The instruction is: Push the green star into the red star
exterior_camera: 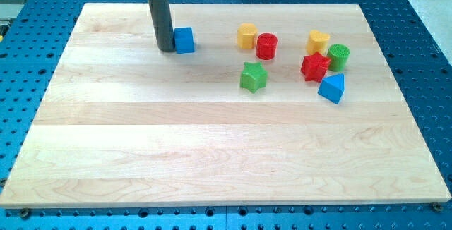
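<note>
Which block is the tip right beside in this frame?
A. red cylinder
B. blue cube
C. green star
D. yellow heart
B: my tip stands at the blue cube's left side, touching or nearly touching it, near the view's top, well to the left of the green star and the red star.

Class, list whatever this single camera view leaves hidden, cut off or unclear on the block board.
- My tip: contact with the blue cube is uncertain; the rod hides its left face.
- Rod's upper part: cut off by the view's top.
- Green cylinder: lower left hidden behind the red star.
</note>
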{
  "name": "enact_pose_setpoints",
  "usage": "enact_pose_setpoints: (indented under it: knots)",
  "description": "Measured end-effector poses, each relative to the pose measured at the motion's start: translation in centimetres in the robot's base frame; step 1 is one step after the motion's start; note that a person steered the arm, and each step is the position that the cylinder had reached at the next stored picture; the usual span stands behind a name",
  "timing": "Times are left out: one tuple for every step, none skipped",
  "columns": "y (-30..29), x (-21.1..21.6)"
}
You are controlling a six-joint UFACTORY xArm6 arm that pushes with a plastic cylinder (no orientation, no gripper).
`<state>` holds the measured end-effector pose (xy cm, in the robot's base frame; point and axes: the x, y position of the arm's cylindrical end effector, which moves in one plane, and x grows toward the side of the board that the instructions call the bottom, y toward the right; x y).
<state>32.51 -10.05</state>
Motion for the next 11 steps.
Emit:
enact_pose_setpoints:
  knots:
    - [0.5, 0.2]
    - [0.5, 4.8]
    - [0.9, 7.6]
    - [3.3, 9.0]
    - [10.2, 9.0]
    - [10.9, 9.0]
    - [15.0, 8.5]
    - [16.2, 8.4]
    - [18.7, 8.4]
    - [19.2, 8.1]
    - [18.7, 10.2]
